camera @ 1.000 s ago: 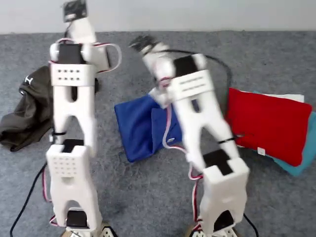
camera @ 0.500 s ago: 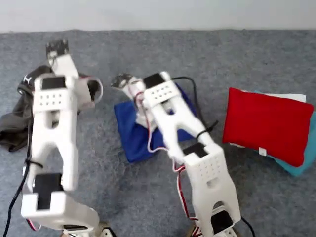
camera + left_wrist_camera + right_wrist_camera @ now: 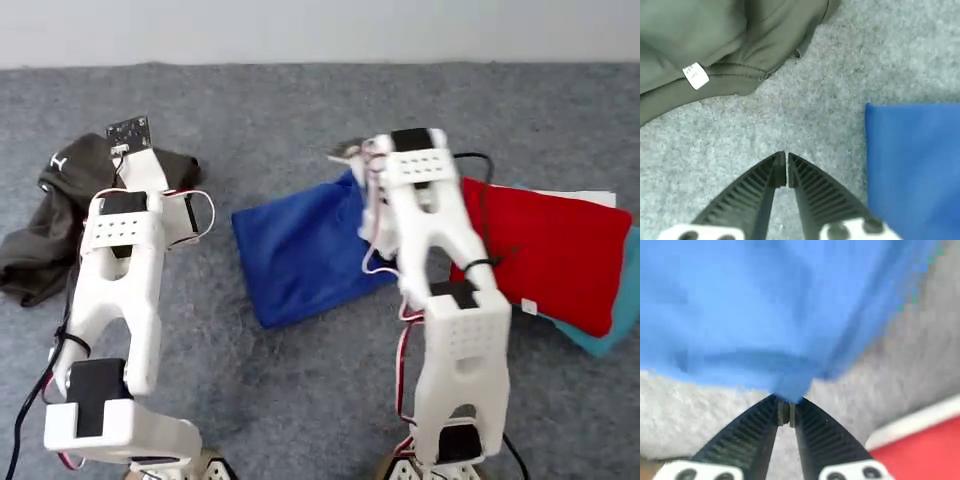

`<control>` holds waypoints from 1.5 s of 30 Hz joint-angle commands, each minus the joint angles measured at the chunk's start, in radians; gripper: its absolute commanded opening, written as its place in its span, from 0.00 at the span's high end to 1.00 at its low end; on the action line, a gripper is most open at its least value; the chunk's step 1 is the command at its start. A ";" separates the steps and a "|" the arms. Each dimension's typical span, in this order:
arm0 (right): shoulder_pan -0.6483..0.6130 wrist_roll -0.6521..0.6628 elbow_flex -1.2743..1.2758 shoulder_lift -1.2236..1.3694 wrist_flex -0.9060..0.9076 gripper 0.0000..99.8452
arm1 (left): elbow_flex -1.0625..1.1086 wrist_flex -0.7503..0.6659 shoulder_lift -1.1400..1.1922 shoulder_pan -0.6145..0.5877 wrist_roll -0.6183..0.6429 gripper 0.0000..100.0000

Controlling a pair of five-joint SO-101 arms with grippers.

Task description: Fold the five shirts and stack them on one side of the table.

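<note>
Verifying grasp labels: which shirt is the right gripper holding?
The blue shirt, mid-table: the right gripper pinches its edge. The red shirt and the crumpled dark shirt lie ungripped.

bench [image 3: 300,400]: you have a grey, carpet-like cover over all of its top, the nap coarse and speckled up close | wall [image 3: 320,30]: pale, plain strip along the bench's far edge, meeting it in a straight line
</note>
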 commanded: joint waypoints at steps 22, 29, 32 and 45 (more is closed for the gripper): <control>-0.116 -0.117 -0.353 0.125 -0.456 0.99 | -0.440 0.015 0.460 0.250 0.158 0.99; 0.036 -0.117 -0.354 0.234 -0.593 0.99 | -0.441 0.011 0.471 0.253 0.158 0.99; 0.059 -0.117 -0.365 0.236 -0.601 0.99 | -0.443 0.011 0.473 0.252 0.158 0.99; -0.101 -0.114 -0.821 0.087 -0.110 0.99 | -0.452 0.023 0.443 0.250 0.152 0.99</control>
